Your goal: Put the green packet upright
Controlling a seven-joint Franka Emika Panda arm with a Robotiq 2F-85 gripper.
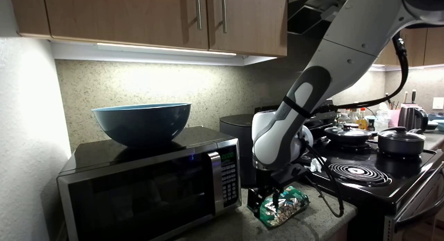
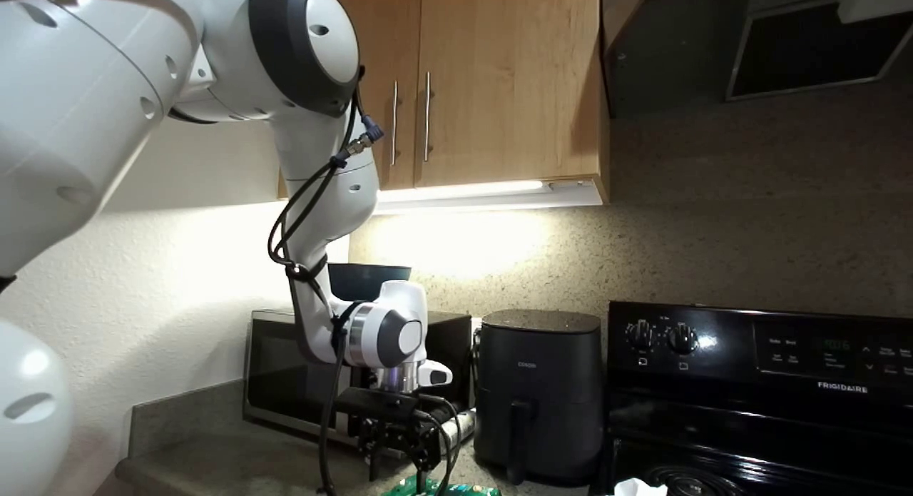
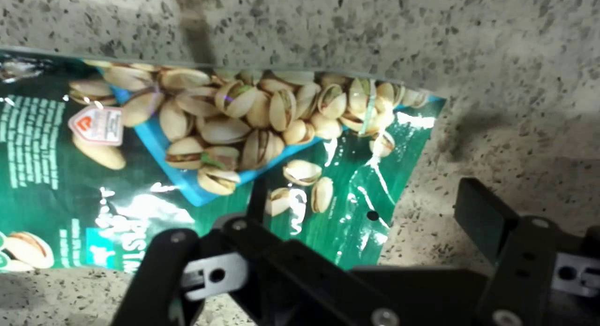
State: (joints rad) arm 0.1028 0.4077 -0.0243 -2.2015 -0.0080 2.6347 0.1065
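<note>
The green packet (image 1: 289, 208) is a glossy pouch with a pistachio print, lying flat on the speckled counter beside the microwave. In an exterior view only its top strip shows at the bottom edge (image 2: 463, 490). In the wrist view it (image 3: 225, 129) fills the left and middle. My gripper (image 1: 266, 206) points down at the packet's end nearest the microwave. In the wrist view the gripper (image 3: 365, 199) is open. Its left finger is over the packet and its right finger is past the packet's end, over bare counter. Nothing is held between the fingers. Whether a finger touches the packet I cannot tell.
The microwave (image 1: 149, 189), with a big blue bowl (image 1: 142, 125) on top, stands close beside the gripper. A black air fryer (image 2: 538, 396) stands behind. The stove (image 1: 357, 175) with lidded pots borders the counter's other side. Wall cabinets (image 1: 138, 19) hang above.
</note>
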